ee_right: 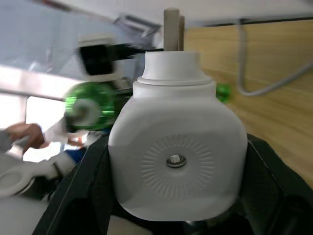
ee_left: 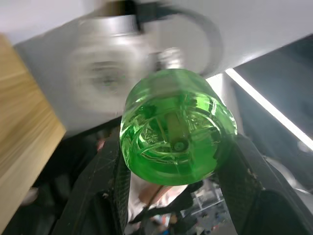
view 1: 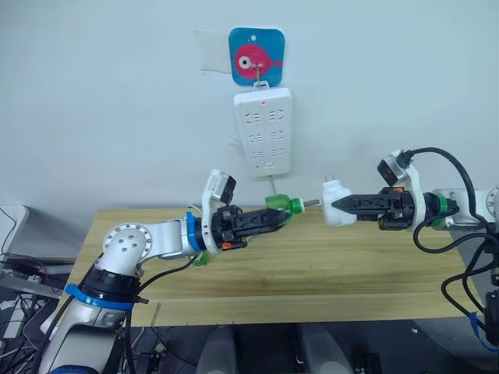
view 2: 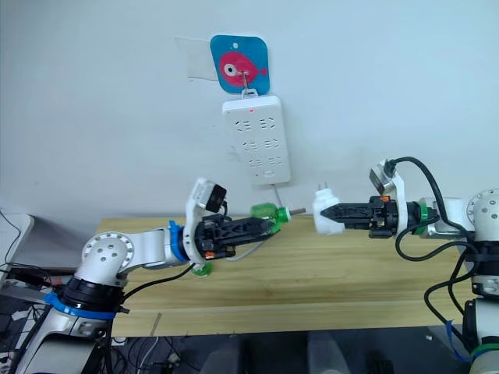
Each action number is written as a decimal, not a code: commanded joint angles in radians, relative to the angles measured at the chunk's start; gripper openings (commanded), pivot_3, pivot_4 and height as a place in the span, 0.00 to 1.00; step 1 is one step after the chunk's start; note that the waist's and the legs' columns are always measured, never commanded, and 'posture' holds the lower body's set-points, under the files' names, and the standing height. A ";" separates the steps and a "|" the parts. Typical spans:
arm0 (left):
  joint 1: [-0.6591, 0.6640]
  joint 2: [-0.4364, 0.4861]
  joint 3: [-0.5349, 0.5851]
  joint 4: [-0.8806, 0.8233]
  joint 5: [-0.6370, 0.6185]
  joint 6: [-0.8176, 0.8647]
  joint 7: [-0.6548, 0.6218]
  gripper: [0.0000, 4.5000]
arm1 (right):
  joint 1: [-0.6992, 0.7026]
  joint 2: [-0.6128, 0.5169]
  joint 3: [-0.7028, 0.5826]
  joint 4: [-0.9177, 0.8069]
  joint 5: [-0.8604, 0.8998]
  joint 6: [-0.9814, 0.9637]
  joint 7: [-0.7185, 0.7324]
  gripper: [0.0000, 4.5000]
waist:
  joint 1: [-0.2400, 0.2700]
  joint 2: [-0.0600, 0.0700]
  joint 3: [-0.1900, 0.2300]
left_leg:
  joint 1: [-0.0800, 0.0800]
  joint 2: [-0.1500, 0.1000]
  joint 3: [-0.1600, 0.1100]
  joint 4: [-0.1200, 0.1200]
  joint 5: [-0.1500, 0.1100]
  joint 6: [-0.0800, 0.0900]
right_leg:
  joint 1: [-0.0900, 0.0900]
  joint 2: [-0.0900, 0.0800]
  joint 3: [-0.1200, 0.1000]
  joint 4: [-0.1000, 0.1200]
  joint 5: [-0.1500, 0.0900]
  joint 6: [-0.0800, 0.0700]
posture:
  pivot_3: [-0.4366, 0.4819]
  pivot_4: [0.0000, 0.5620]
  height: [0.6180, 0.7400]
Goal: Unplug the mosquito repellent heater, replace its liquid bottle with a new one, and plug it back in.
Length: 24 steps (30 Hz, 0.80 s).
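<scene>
Wooden table [view 1: 312, 273] below a white power strip [view 1: 263, 131] hung on the wall. Below the strip, right end effector [view 1: 341, 206] pinching the mosquito repellent heater [view 1: 335, 203] in the air — prongs up. Just beside the heater, left end effector [view 1: 282, 214] clamped on a green liquid bottle [view 1: 282, 206] — neck toward the heater, apart.

The left gripper [view 2: 261, 224] is clamping a small green translucent plastic bottle [view 2: 267, 213] above the light wooden table [view 2: 335, 284], its neck pointing toward the small white rounded plastic heater [view 2: 325, 212], which the right gripper [view 2: 326, 213] is gripping just beside it, below the white wall-hung power strip [view 2: 256, 139].
</scene>
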 commanded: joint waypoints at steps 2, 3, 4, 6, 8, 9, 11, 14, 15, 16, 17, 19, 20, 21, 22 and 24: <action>0.061 0.015 0.063 -0.055 0.025 0.030 -0.018 0.48 | -0.013 -0.057 0.005 0.048 -0.180 -0.083 0.069 0.66 | -0.001 0.000 0.000 | 0.000 0.000 0.001 0.000 0.000 0.000 | 0.000 0.000 0.001 0.000 0.000 0.000 | 0.39 0.38 1.00; 0.074 0.016 0.074 -0.063 0.030 0.030 -0.016 0.48 | -0.003 -0.072 0.054 0.046 -0.266 -0.146 0.088 0.66 | -0.001 0.000 0.001 | 0.000 0.000 0.001 0.000 0.000 0.000 | 0.000 0.000 0.001 0.000 0.000 0.000 | 0.40 0.38 1.00; 0.089 0.015 0.085 -0.073 0.034 0.028 -0.011 0.48 | 0.007 -0.086 0.135 0.065 -0.399 -0.245 0.080 0.66 | -0.002 0.000 0.001 | 0.000 0.000 0.001 0.000 0.000 0.000 | 0.000 0.000 0.001 0.000 0.000 0.000 | 0.40 0.38 1.00; 0.109 0.006 0.101 -0.091 0.041 0.019 0.000 0.48 | 0.023 -0.108 0.285 0.124 -0.643 -0.436 0.078 0.66 | 0.000 -0.001 0.001 | 0.001 0.000 0.001 0.000 0.000 0.000 | 0.001 0.000 0.000 0.000 0.000 0.000 | 0.41 0.39 1.00; 0.119 -0.010 0.109 -0.107 0.044 0.007 0.019 0.48 | 0.027 -0.117 0.381 0.224 -0.818 -0.580 0.098 0.66 | 0.006 0.000 0.002 | 0.002 0.000 0.001 0.000 0.000 0.000 | 0.001 0.000 0.001 0.000 0.000 0.000 | 0.43 0.40 1.00; 0.123 -0.017 0.111 -0.115 0.046 0.004 0.027 0.48 | 0.023 -0.115 0.408 0.275 -0.879 -0.630 0.116 0.66 | 0.009 0.001 0.003 | 0.002 0.000 0.002 0.000 0.000 0.000 | 0.000 -0.001 0.001 0.000 0.000 0.000 | 0.44 0.40 1.00; 0.133 -0.023 0.115 -0.140 0.057 0.005 0.030 0.48 | 0.004 -0.104 0.436 0.385 -0.979 -0.701 0.122 0.66 | 0.013 0.004 0.007 | 0.001 0.000 0.004 0.000 0.000 0.000 | 0.000 -0.002 0.003 0.000 0.000 0.000 | 0.45 0.41 1.00; 0.153 -0.033 0.123 -0.165 0.063 -0.002 0.049 0.48 | -0.025 -0.082 0.450 0.533 -1.100 -0.777 0.114 0.66 | 0.011 0.004 0.009 | 0.002 0.000 0.005 0.000 0.000 0.000 | 0.000 -0.003 0.004 0.000 0.000 0.000 | 0.46 0.42 1.00; 0.163 -0.034 0.130 -0.175 0.052 -0.006 0.058 0.48 | -0.034 -0.074 0.449 0.574 -1.127 -0.787 0.125 0.66 | 0.009 0.004 0.010 | 0.003 0.000 0.006 0.000 0.000 0.000 | 0.000 -0.002 0.005 0.001 0.000 0.000 | 0.47 0.42 1.00; 0.171 -0.036 0.134 -0.183 0.044 -0.010 0.066 0.48 | -0.042 -0.067 0.446 0.605 -1.151 -0.795 0.138 0.66 | 0.009 0.004 0.010 | 0.004 0.000 0.006 0.000 0.000 0.000 | 0.000 -0.002 0.005 0.001 0.000 -0.001 | 0.47 0.43 1.00; 0.177 -0.036 0.137 -0.190 0.040 -0.012 0.070 0.48 | -0.046 -0.059 0.447 0.628 -1.176 -0.810 0.153 0.66 | 0.008 0.004 0.010 | 0.005 0.000 0.006 0.000 0.000 0.000 | 0.001 -0.002 0.005 0.001 0.000 -0.001 | 0.47 0.43 1.00; 0.184 -0.036 0.139 -0.199 0.038 -0.014 0.075 0.48 | -0.062 -0.039 0.427 0.673 -1.205 -0.811 0.160 0.66 | 0.008 0.004 0.011 | 0.005 0.001 0.005 -0.001 0.000 0.000 | 0.001 -0.001 0.005 0.002 0.001 -0.001 | 0.48 0.44 1.00; 0.188 -0.035 0.139 -0.204 0.042 -0.015 0.075 0.48 | -0.066 -0.031 0.421 0.688 -1.220 -0.818 0.167 0.66 | 0.008 0.004 0.011 | 0.005 0.001 0.005 -0.001 0.000 0.000 | 0.001 0.000 0.005 0.002 0.001 -0.001 | 0.48 0.44 1.00; 0.190 -0.034 0.140 -0.204 0.049 -0.014 0.072 0.48 | -0.074 -0.020 0.411 0.707 -1.229 -0.817 0.171 0.66 | 0.009 0.004 0.011 | 0.005 0.001 0.005 -0.001 0.000 0.000 | 0.001 0.000 0.004 0.002 0.001 -0.001 | 0.48 0.44 1.00; 0.192 -0.033 0.142 -0.204 0.054 -0.013 0.069 0.48 | -0.080 -0.011 0.403 0.722 -1.237 -0.816 0.176 0.66 | 0.009 0.004 0.011 | 0.005 0.001 0.005 -0.001 0.000 0.000 | 0.001 0.000 0.004 0.002 0.001 -0.002 | 0.48 0.44 1.00; 0.195 -0.031 0.145 -0.204 0.059 -0.010 0.064 0.48 | -0.090 0.003 0.387 0.742 -1.256 -0.814 0.185 0.66 | 0.009 0.004 0.012 | 0.005 0.000 0.005 0.000 0.000 0.000 | 0.001 -0.001 0.005 0.002 0.001 -0.002 | 0.48 0.44 1.00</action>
